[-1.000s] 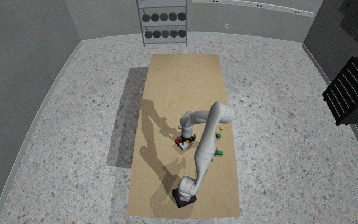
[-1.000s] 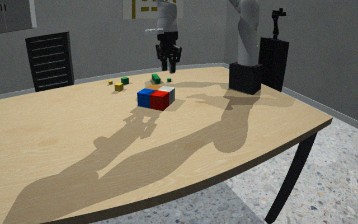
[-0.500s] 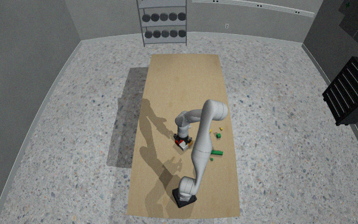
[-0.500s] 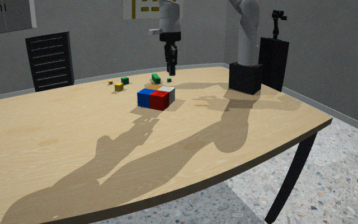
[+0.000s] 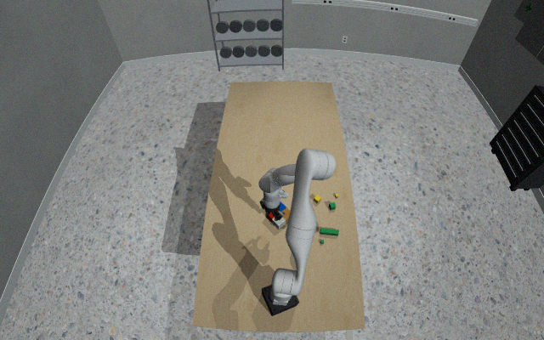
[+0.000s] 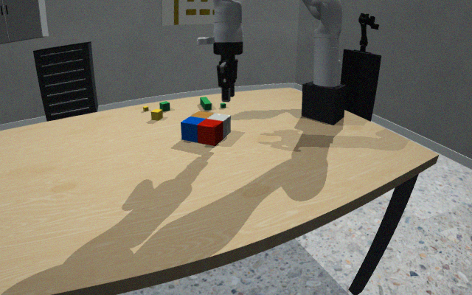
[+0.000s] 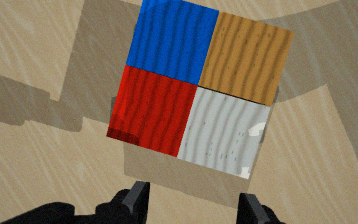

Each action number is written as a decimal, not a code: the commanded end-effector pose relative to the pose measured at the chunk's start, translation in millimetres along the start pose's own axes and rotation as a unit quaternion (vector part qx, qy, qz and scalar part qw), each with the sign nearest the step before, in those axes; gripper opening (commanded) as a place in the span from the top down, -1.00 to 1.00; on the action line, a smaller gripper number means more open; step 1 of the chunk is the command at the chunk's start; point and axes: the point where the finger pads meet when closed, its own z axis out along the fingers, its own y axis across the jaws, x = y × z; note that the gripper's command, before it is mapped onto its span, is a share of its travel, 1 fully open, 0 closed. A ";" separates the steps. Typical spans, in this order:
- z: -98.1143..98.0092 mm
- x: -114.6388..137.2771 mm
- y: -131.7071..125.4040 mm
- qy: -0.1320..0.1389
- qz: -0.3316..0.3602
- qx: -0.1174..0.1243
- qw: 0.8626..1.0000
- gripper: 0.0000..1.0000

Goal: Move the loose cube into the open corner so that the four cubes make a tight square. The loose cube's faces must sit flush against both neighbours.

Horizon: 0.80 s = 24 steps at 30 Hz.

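From overhead, my end effector (image 5: 275, 213) (image 6: 228, 97) (image 7: 192, 206) partly hides the four cubes; the exterior view shows it raised above the desk (image 5: 280, 115) (image 6: 92, 155) (image 7: 30, 165), and the wrist view reveals its fingers parted, released, with nothing between them. The close view also exposes all four tops: blue cube (image 5: 282, 206) (image 6: 189, 130) (image 7: 172, 42) beside orange cube (image 5: 287, 213) (image 6: 202, 114) (image 7: 246, 59), red cube (image 5: 270, 216) (image 6: 211, 132) (image 7: 152, 111) beside white cube (image 5: 279, 223) (image 6: 226, 125) (image 7: 224, 132). Each fills one corner of a square, the loose one among them, though I cannot tell which it is. A thin dark seam runs between orange and white; whether those faces sit flush I cannot tell. The tops carry wavy stripes. Shadows cross the pale wood-grained desk, where a green bar (image 5: 329, 231) (image 6: 206, 103) lies apart from the square. A metal rack (image 5: 283, 42) stands at the far grey wall, on speckled floor (image 5: 404, 255) (image 6: 402, 228).

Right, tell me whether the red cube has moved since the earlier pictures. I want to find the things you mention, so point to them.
No. In the exterior view, the red cube (image 5: 271, 216) (image 6: 209, 133) (image 7: 150, 111) keeps the same place relative to the arm's black base (image 5: 272, 310) (image 6: 320, 106).
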 end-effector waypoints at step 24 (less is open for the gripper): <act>-3.5 -9.1 -15.8 0.008 0.089 0.004 0.996 -0.10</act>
